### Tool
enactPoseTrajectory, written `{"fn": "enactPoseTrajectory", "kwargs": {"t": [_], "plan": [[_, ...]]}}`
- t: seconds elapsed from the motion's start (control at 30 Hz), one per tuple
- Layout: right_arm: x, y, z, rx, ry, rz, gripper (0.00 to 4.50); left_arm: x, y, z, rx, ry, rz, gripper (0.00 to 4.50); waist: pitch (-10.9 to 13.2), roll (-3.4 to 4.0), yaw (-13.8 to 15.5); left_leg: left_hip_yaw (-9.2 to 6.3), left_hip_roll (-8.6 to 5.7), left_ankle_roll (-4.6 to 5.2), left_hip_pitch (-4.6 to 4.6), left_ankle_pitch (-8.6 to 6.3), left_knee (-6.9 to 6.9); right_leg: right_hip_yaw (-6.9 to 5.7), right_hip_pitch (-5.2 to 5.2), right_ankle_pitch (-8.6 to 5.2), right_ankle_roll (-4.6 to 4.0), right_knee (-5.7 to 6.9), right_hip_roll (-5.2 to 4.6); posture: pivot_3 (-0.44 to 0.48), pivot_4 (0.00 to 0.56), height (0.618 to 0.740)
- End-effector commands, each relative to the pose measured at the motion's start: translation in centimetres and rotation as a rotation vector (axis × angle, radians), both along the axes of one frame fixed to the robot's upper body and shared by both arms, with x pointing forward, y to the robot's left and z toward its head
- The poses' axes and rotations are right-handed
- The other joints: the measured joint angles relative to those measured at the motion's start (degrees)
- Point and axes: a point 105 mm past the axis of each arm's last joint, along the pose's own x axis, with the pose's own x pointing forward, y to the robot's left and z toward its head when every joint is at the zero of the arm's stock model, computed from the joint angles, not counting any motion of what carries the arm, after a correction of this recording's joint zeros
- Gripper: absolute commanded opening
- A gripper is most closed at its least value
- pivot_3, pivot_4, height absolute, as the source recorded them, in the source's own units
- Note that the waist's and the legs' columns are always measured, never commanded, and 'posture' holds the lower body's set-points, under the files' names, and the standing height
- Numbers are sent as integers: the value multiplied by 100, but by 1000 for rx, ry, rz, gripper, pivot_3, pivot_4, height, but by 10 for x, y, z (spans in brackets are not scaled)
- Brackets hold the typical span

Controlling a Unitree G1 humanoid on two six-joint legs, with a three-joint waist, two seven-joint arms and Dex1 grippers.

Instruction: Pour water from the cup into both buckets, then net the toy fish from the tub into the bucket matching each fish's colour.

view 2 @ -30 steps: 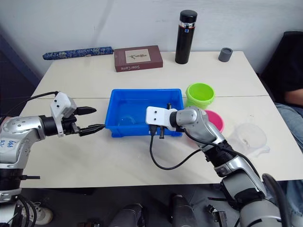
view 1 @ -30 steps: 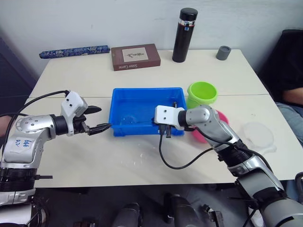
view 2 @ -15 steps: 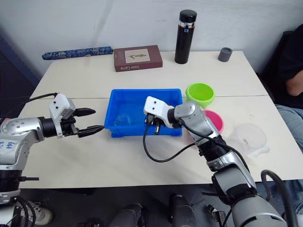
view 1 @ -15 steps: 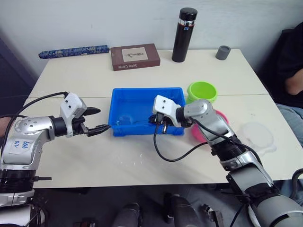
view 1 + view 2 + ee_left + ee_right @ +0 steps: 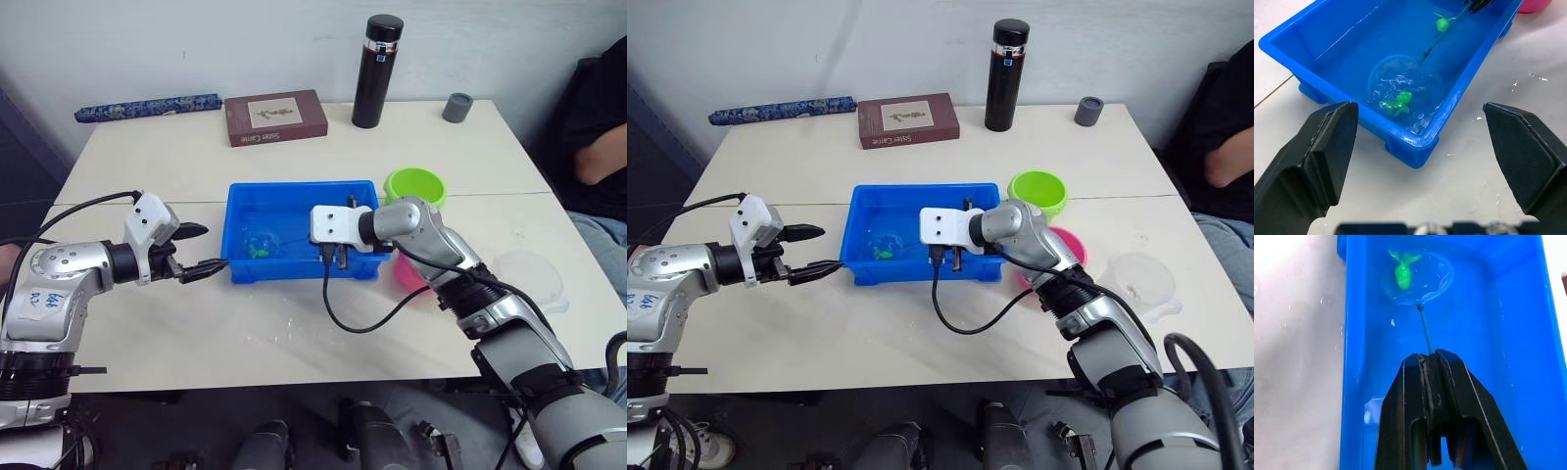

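Observation:
The blue tub sits mid-table with water in it. The net lies in the tub's front-left part, and a green toy fish rests within its ring. Another green fish floats by the net's wire handle. My right gripper is shut on that handle, over the tub's right end. My left gripper is open just left of the tub, holding nothing. The lime green bucket and the pink bucket stand right of the tub, the pink one partly behind my right arm. The cup stands far right.
A tall black flask, a grey cap, a brown box and a blue patterned roll line the back of the table. A person sits at the right edge. Water drops dot the table in front of the tub.
My right wrist has shifted over the tub's right end, and a green fish now shows inside the net's ring. The left arm has stayed put.

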Motion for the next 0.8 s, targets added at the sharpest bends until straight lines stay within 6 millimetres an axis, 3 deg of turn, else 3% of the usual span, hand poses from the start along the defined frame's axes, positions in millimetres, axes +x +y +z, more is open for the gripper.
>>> {"fn": "enactPoseTrajectory", "kwargs": {"t": [0.03,0.23,0.43,0.6,0.8], "plan": [[-4,4,13,109,96,-9,0,-2,5,19,8,-71,-2,4399,0,0,1,0,0,0,0,0,0,0,0,0,0,0,0,0,150,740],[-11,-1,12,294,365,-127,0,-1,4,19,8,-72,-4,4399,0,0,6,-1,0,0,0,0,0,0,1,0,0,1,-1,0,150,740],[-16,-16,20,397,464,-209,0,2,-2,19,-12,-71,-26,4399,0,0,15,-2,0,0,0,0,0,0,1,0,0,2,-2,0,150,740],[-24,-37,28,464,465,-283,0,5,-22,25,-100,-59,-93,4399,0,0,35,-1,-1,0,-1,0,0,1,1,0,0,2,-2,0,150,740],[-41,-76,41,580,406,-435,0,4,-63,28,-226,-34,-222,4399,0,0,129,-1,-2,0,-2,0,1,2,0,0,0,4,-5,0,150,740]]}}
